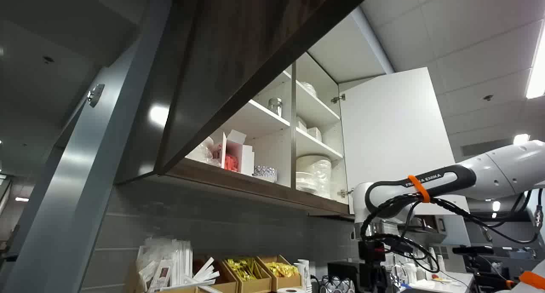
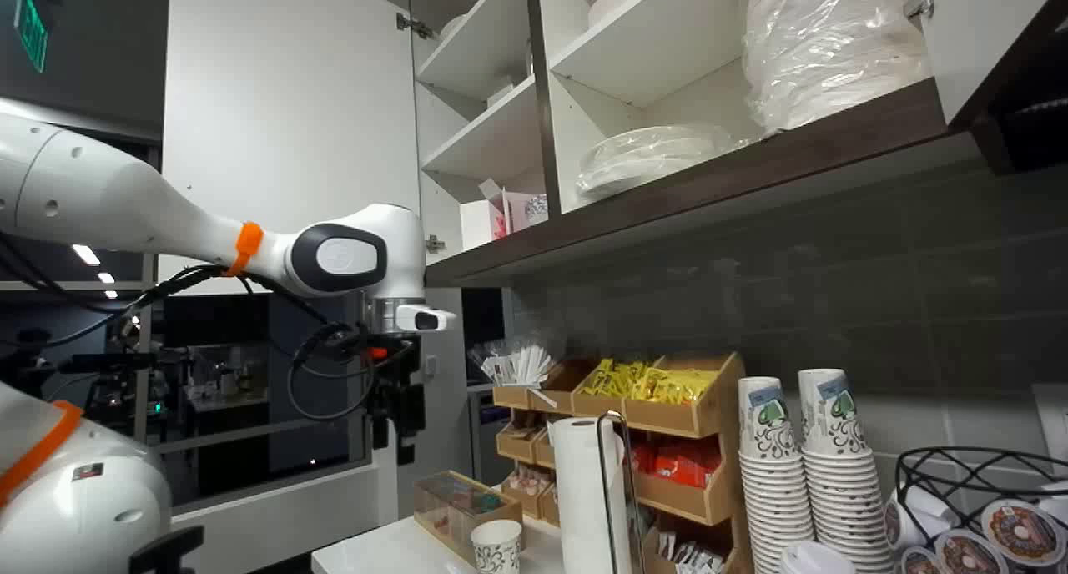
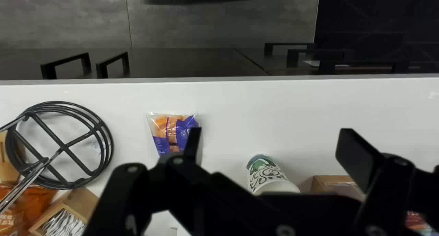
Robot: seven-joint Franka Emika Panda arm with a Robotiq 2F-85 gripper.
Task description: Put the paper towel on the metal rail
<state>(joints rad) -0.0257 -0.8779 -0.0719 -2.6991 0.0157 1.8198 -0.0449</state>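
Note:
The paper towel (image 2: 580, 499) is a white roll standing upright on the counter. The metal rail (image 2: 632, 490), a tall thin chrome loop, stands close beside it and partly overlaps it in that exterior view. The roll's white top also shows at the bottom of an exterior view (image 1: 291, 290). In the wrist view the chrome rail (image 3: 25, 187) rises from a round black wire base (image 3: 62, 147), with no roll on it; I cannot make out the roll there. My gripper (image 2: 394, 442) points down, left of and above the roll. In the wrist view its fingers (image 3: 272, 140) are wide apart and empty.
A patterned paper cup (image 2: 496, 545) and a clear-topped wooden box (image 2: 459, 507) stand near the roll. Wooden bins (image 2: 659, 411) with packets, cup stacks (image 2: 776, 474) and a black wire basket (image 2: 959, 474) line the wall. An open cabinet (image 2: 709, 178) hangs above. A snack bag (image 3: 173, 131) lies on the counter.

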